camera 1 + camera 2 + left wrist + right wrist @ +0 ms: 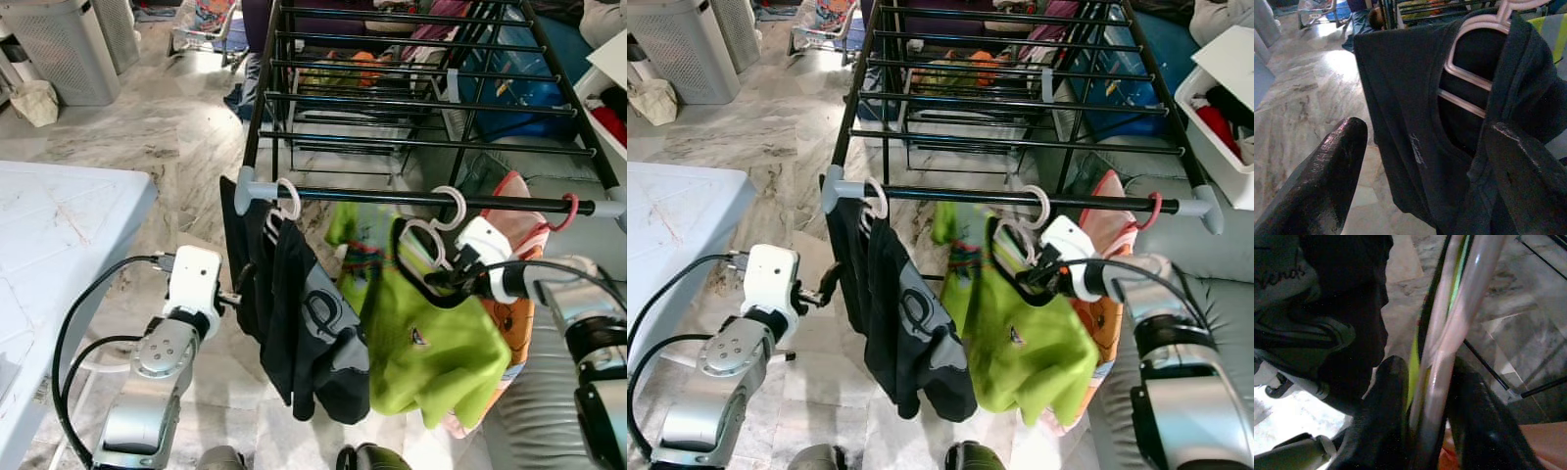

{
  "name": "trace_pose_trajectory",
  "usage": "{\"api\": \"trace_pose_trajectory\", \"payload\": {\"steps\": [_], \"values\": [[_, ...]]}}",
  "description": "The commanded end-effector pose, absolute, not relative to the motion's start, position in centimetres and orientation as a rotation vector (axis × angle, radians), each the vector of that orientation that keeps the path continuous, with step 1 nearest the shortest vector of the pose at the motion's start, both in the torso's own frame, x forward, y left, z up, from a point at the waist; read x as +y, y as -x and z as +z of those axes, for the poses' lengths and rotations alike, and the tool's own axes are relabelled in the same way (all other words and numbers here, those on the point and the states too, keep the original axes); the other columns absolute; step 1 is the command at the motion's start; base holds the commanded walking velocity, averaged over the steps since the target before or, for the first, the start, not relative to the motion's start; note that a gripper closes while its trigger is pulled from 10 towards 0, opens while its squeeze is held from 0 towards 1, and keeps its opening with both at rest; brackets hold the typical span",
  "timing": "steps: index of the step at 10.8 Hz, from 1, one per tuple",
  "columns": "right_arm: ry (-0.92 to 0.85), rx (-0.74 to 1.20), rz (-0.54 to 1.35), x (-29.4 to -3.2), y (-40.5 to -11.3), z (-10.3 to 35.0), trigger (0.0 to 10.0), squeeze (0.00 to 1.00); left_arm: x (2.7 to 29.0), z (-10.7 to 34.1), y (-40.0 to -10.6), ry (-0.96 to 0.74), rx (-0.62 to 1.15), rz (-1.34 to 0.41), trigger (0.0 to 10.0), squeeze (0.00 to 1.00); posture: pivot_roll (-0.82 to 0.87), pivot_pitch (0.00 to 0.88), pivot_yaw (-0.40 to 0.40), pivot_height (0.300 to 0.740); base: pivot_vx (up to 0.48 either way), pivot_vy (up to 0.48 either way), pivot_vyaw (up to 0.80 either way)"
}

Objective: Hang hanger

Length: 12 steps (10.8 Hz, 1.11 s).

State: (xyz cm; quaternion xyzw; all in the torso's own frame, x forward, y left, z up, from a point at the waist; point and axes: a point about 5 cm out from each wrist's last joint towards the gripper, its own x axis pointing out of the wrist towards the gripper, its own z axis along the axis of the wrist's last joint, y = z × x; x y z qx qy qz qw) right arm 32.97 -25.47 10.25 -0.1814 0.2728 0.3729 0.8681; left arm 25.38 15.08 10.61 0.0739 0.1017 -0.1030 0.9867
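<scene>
The right claw (438, 277) is clamped on the pale hanger (423, 245) that carries the green shirt (431, 357), whose hook (453, 208) already loops over the front rail (392, 197) of the drying rack. Hanging looks nearly finished; next it should let go and draw back. The left claw (1425, 181) gapes wide beside the black shirt (294, 313), gripping nothing.

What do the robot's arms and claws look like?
Both arms are shiny silver metal with round joints. Each wrist has a white boxy block, and black cables loop out from it. The left gripper and right gripper each end in two long black fingers, glossy and rounded. The right wrist has an orange spot.
</scene>
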Motion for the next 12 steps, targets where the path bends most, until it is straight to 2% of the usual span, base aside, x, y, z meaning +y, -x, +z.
{"api": "trace_pose_trajectory", "payload": {"steps": [1,5,8,10,11,12], "values": [[0.356,0.573,0.744,-25.7,-32.7,9.6,0.0,0.00,15.1,10.4,-25.4,-0.162,0.212,-0.211,10.0,0.00,0.02,0.100,-0.024,0.740,0.000,0.000,0.00],[0.297,0.536,0.699,-25.1,-32.8,9.1,0.0,0.00,15.0,10.2,-25.2,-0.162,0.220,-0.229,10.0,0.00,0.03,0.095,-0.020,0.740,0.000,0.000,0.00],[0.136,0.414,0.597,-24.4,-34.2,10.5,0.0,0.00,14.9,10.1,-25.1,-0.160,0.226,-0.234,10.0,0.00,0.03,0.090,-0.025,0.740,0.000,0.000,0.00],[0.083,0.351,0.475,-23.4,-35.2,11.0,0.0,0.00,15.0,10.0,-25.1,-0.158,0.228,-0.235,10.0,0.00,0.03,0.089,-0.024,0.740,0.000,0.000,0.00],[0.056,0.256,0.381,-22.3,-35.6,11.7,0.0,0.00,15.1,9.8,-25.0,-0.154,0.234,-0.233,10.0,0.00,0.02,0.081,-0.021,0.740,0.000,0.000,0.00],[0.016,0.202,0.368,-21.3,-35.3,12.0,0.0,0.00,15.1,9.7,-25.0,-0.148,0.235,-0.231,10.0,0.00,0.01,0.075,-0.021,0.740,0.000,0.000,0.00]]}}
